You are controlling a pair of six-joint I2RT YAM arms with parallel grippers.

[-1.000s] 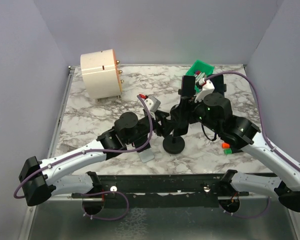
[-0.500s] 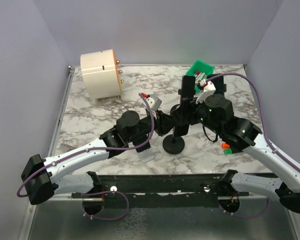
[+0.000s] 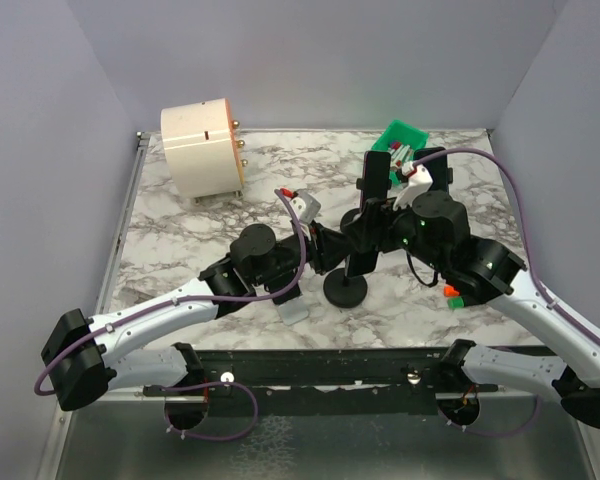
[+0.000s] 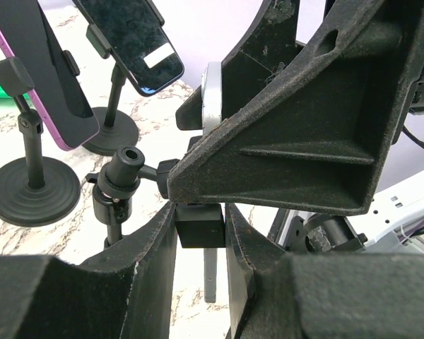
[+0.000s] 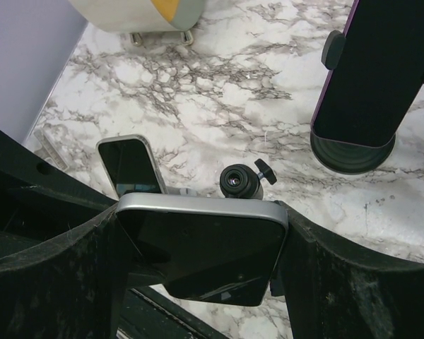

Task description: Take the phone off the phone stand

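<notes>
Lilac walls are closing in a marble worktop [image 3: 190,245], where a cream drum [image 3: 202,147] is standing at the upper left of the overhead frame and a green tray [image 3: 404,137] is sitting at the upper right. Both arms are meeting at the centre, above the round black base of the phone stand [image 3: 346,291]. The left tool [image 4: 201,220] is pinching the stand: in its own camera, its two fingers [image 4: 155,244] are pressing against either side of a small black block on the stem, with only that block between them. The right tool [image 5: 201,240] is spread wide and gripping the phone [image 5: 198,258], one finger lying against each side of its silver-edged body. The phone is sitting just above the stand's joint, beside a small knobbed ball head [image 5: 240,182]. Whether it is seated in the clamp is impossible to tell, since the tools are covering that spot. A purple-cased phone [image 5: 371,70] is standing on another stand at the upper right of the right wrist view, and a second handset [image 5: 131,166] is lying flat on the marble at centre left.
</notes>
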